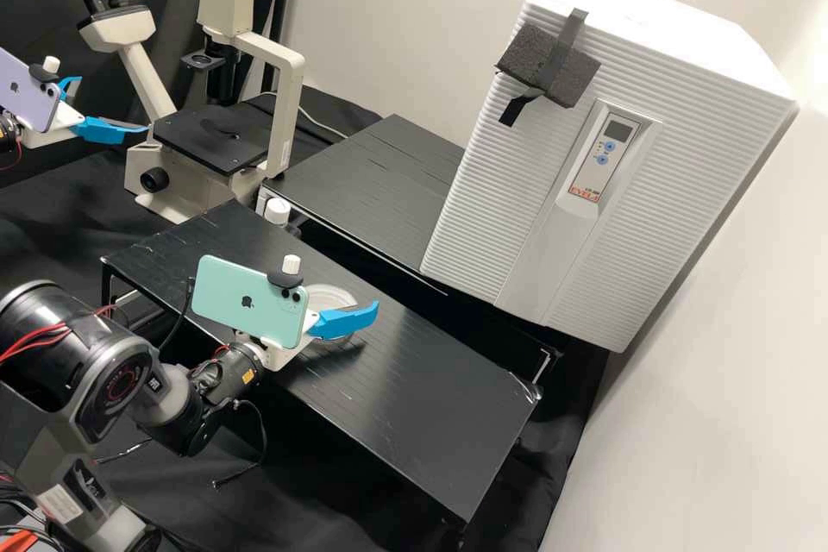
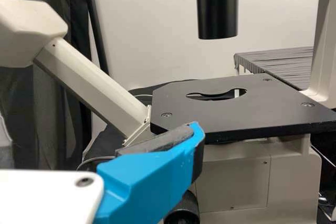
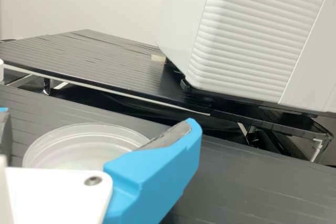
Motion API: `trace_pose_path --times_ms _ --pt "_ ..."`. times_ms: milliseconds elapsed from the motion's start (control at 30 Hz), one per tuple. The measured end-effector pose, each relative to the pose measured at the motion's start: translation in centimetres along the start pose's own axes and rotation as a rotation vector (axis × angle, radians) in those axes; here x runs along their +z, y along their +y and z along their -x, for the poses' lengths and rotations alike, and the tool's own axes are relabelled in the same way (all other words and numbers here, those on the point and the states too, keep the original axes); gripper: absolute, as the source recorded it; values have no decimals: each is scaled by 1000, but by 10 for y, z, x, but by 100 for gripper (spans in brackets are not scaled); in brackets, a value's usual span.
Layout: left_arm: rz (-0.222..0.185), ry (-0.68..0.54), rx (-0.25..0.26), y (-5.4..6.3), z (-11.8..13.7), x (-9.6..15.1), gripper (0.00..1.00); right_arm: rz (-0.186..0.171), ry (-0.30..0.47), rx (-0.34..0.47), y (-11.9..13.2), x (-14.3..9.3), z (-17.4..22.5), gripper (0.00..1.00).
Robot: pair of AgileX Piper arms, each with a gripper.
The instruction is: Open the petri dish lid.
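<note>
Black and grooved, the bench [image 1: 431, 379] bears the clear, round petri dish [image 1: 332, 297] by the right claw [image 1: 345, 322] in the high view, the left claw [image 1: 110, 106] gaping. The left wrist view has a flat, matte microscope stage [image 2: 252, 116]; the right wrist view, the dish's ringed rim, the right claw spread wide.

Clear petri dish [image 3: 79, 151], flat on black table [image 1: 431, 379].

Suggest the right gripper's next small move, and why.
Probably ease the right gripper down toward the petri dish before closing. Its wrist view shows it open, with the dish on the black stand, within the span of its fingers but not clamped.
</note>
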Motion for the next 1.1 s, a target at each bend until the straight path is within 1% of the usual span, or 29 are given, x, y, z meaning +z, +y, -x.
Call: trace_pose_path --times_ms 867,1100 --pt "0 0 0 0 0 0 100 0 -3 -5 -1 1 -4 0" --pt "0 0 0 0 0 0 100 6 7 -11 -2 0 -4 0"
